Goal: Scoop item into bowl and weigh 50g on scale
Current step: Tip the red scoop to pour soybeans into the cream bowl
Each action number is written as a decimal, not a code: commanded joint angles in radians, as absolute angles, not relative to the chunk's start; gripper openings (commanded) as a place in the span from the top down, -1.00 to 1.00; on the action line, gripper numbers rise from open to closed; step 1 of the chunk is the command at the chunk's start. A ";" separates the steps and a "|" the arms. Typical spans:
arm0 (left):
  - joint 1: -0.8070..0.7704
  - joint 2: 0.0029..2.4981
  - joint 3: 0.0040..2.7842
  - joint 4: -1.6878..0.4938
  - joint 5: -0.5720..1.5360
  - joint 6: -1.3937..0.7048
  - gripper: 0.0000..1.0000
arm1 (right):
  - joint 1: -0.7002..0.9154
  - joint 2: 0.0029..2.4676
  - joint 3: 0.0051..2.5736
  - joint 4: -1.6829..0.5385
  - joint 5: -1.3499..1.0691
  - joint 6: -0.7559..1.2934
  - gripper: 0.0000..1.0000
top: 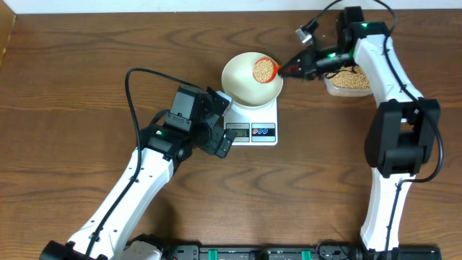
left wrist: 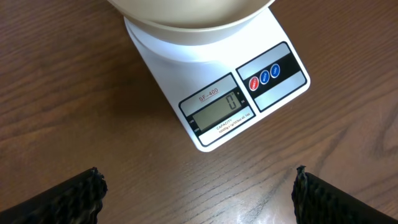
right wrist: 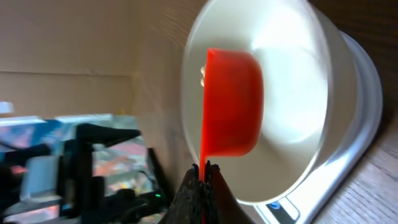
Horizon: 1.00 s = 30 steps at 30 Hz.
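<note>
Beans [top: 263,69], small, round and tan-yellow, are sitting in a red plastic scoop [right wrist: 233,102] over the bowl [top: 242,76], just ahead of the right fingers [right wrist: 216,200]. Those fingers are pinching together on the scoop's thin handle. The smooth, shallow white bowl is resting on the white rectangular scale [left wrist: 211,81]. The left fingers [left wrist: 68,199] are standing wide apart and empty, just short of the scale's grey display, above the wood-grain counter [left wrist: 62,93].
</note>
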<state>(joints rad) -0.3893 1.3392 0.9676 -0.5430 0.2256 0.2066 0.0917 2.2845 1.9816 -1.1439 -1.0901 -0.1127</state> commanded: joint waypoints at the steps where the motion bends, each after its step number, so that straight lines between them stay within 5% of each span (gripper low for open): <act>1: -0.392 1.347 0.965 -0.545 0.216 0.206 -0.96 | 0.124 2.293 2.003 -1.144 -0.997 -0.109 0.98; 22: -0.392 1.347 0.965 -0.545 0.216 0.205 -0.96 | 0.344 2.293 2.211 -1.200 -0.347 -0.067 0.98; 30: -0.392 1.347 0.965 -0.545 0.216 0.206 -0.96 | 0.381 2.293 2.223 -1.206 -0.306 -0.067 0.98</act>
<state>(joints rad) -0.3893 1.3392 0.9676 -0.5430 0.2253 0.2066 0.3809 2.2845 2.1983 -1.2049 -0.3332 -0.0761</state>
